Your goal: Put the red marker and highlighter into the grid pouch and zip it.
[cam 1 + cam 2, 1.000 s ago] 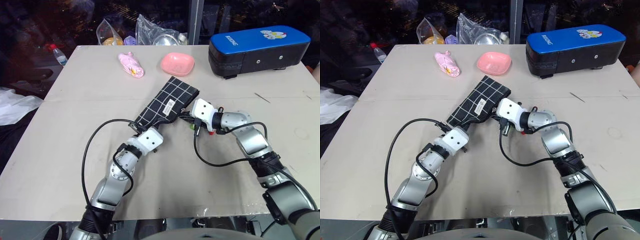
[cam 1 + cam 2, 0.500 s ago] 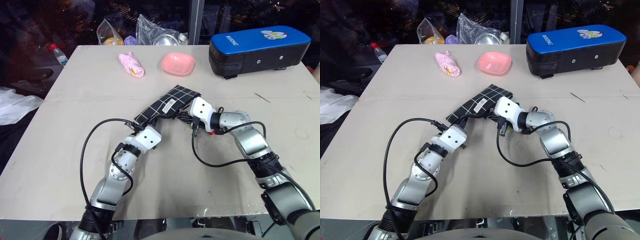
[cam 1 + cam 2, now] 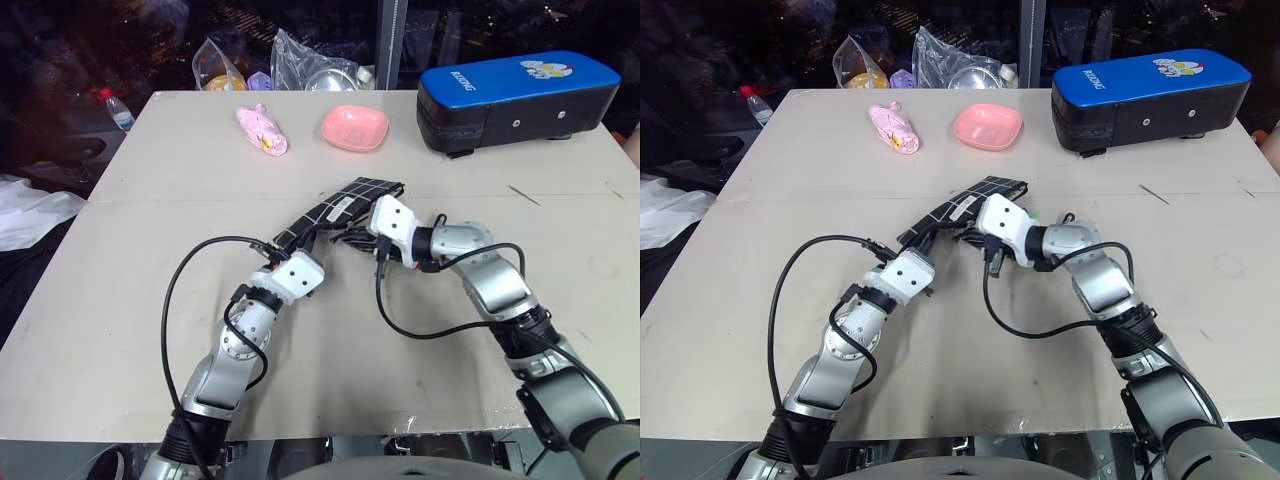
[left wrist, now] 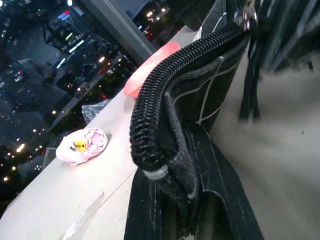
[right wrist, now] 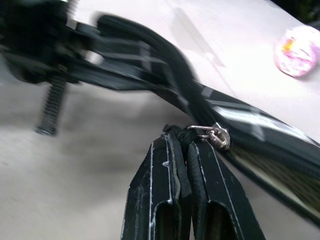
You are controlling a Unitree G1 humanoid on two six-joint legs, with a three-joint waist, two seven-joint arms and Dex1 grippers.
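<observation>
Zipping is judged to be the step in hand. The grid pouch (image 3: pixel 340 212) is held lifted on edge at mid-table, its long axis running from near left to far right. Its near-left end is clamped in the left gripper (image 4: pixel 192 200), whose fingers are closed on the fabric beside the zipper. The zipper pull (image 5: pixel 212 136) is pinched by the closed right gripper (image 5: pixel 184 150), which lies at the pouch's far-right part. The zipper's run lies from the right gripper toward the left gripper, so the pull would be drawn along that axis. Bare table (image 3: pixel 420 340) lies open on the near side. The marker and highlighter cannot be made out.
</observation>
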